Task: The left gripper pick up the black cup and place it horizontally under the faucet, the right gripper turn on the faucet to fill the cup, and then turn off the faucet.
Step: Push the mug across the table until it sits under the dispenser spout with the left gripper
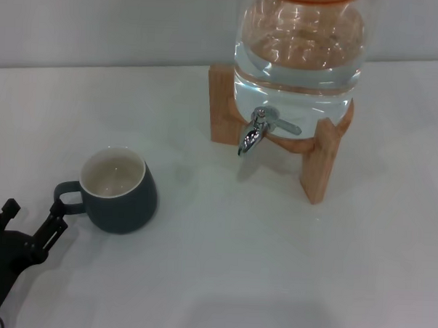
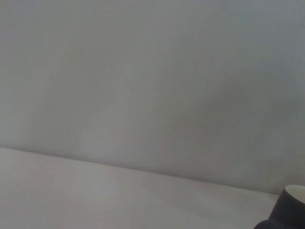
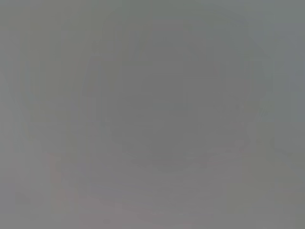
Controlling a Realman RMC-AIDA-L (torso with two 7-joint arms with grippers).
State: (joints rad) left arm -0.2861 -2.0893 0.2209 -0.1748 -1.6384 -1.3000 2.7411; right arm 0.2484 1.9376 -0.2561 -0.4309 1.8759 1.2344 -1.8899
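The black cup [image 1: 120, 191] is seen upright on the white table [image 1: 222, 266], its cream inside empty and its loop handle turned toward the robot's left, the side from which it is evidently meant to be taken. Just beside that handle, at the lower left of the head view, the left gripper [image 1: 33, 218] is held low over the table with its fingers spread apart and nothing between them; one fingertip lies close against the handle, though whether contact is made cannot be told. The pickup is judged not yet done. In the left wrist view only a dark edge of the cup [image 2: 288, 210] is caught at a corner, the rest being taken up by table and bare wall. Well apart from the cup, toward the robot's right and farther back, the chrome faucet [image 1: 255, 133] is shown on a clear water jar [image 1: 300, 55], raised on a wooden stand [image 1: 321, 165] so that room is left beneath the spout. Nothing stands under that spout, and no water is seen running. The right gripper is not found in any view, its wrist camera giving only a featureless grey, so its state is not shown.
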